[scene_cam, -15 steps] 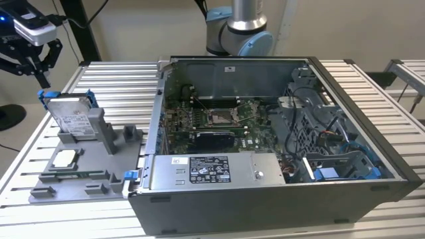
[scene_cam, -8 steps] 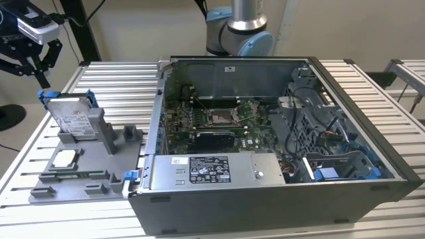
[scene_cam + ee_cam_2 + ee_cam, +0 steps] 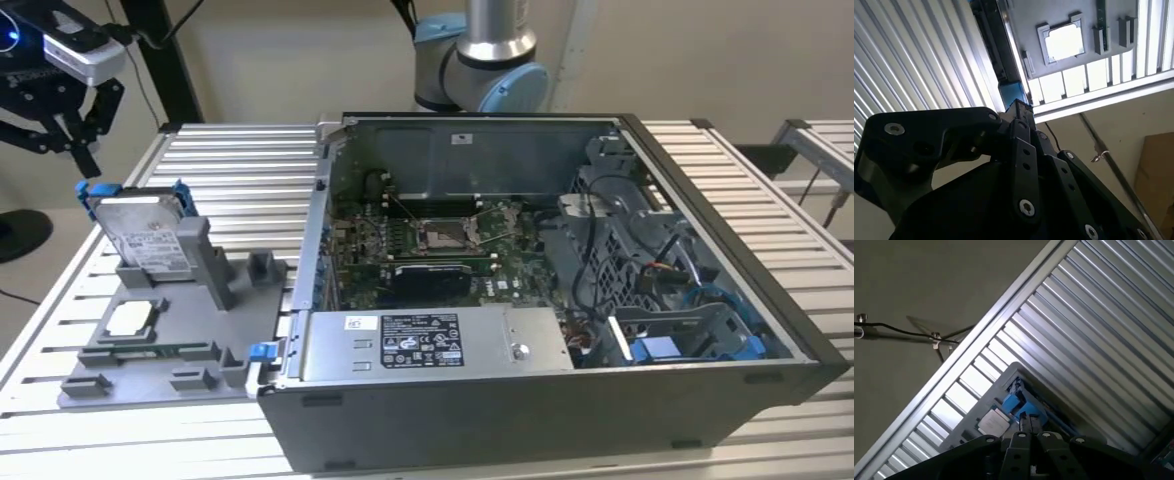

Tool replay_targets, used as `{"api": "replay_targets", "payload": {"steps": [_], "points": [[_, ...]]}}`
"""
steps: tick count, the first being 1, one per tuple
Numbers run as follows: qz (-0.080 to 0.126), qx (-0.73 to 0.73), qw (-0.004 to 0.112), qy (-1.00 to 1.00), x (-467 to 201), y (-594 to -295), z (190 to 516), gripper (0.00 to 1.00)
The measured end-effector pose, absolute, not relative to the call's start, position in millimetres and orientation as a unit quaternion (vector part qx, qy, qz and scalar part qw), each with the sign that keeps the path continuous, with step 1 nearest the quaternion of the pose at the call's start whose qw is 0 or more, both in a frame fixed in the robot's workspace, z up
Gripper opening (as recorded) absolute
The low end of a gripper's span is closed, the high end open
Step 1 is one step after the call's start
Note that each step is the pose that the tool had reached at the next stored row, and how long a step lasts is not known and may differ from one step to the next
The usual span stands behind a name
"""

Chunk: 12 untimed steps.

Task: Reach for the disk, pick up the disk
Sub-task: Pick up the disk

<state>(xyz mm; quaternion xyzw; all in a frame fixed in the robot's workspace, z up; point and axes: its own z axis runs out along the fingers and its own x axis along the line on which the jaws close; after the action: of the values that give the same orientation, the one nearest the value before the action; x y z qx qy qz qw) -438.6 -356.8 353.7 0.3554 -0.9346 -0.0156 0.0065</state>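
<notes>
**Desk:** Where is your gripper as this frame is taken?

**Arm:** My gripper (image 3: 88, 165) hangs over the slatted metal table (image 3: 227, 160) at the exterior view's left, fingers pointing down. They look pressed together with nothing between them. In both wrist views the black linkages run to a single closed tip (image 3: 1019, 107) (image 3: 1026, 419).

**Desk:** And the disk?

**Arm:** The disk (image 3: 144, 235) stands on edge, leaning slightly, in a slot of the grey holder (image 3: 200, 300) on the table. Its white label faces the exterior camera, and its blue frame (image 3: 180, 197) shows at both upper corners. My fingertips sit just above the upper corner at the exterior view's left. I cannot tell whether they touch it. The second wrist view shows a patch of that blue (image 3: 1013, 92) right beyond my tip.

**Desk:** What else is in the scene?

**Arm:** A small white-topped chip (image 3: 130, 318) lies flat in the holder's tray, near the foot of the disk. The open computer case (image 3: 534, 420) is just beside the holder, on the exterior view's right, with its circuit board (image 3: 427, 240) exposed. A grey box with a white sticker (image 3: 427, 345) sits along the case's near edge.
</notes>
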Motion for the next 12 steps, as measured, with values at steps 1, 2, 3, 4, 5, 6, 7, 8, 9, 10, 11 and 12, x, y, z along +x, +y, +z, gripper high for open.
{"api": "replay_targets", "payload": {"steps": [1,2,3,4,5,6,7,8,9,10,11,12], "points": [[-0.016,0.361,0.007,-0.932,-438.6,-356.8,353.7,0.00],[-0.015,0.366,0.007,-0.931,-438.6,-356.8,353.7,0.00],[-0.015,0.371,0.007,-0.928,-438.6,-356.8,353.7,0.00],[-0.015,0.376,0.007,-0.926,-438.6,-356.8,353.8,0.00],[-0.015,0.382,0.007,-0.924,-438.6,-356.8,353.8,0.00],[-0.015,0.387,0.007,-0.922,-438.6,-356.7,353.7,0.00],[-0.015,0.392,0.007,-0.920,-438.6,-356.7,353.7,0.00],[-0.015,0.397,0.007,-0.918,-438.6,-356.8,353.7,0.00],[-0.015,0.402,0.007,-0.916,-438.6,-356.8,353.7,0.00],[-0.015,0.412,0.007,-0.911,-438.6,-356.7,353.7,0.00],[-0.015,0.422,0.008,-0.907,-438.6,-356.8,353.7,0.00],[-0.015,0.426,0.008,-0.904,-438.6,-356.8,353.7,0.00]]}}
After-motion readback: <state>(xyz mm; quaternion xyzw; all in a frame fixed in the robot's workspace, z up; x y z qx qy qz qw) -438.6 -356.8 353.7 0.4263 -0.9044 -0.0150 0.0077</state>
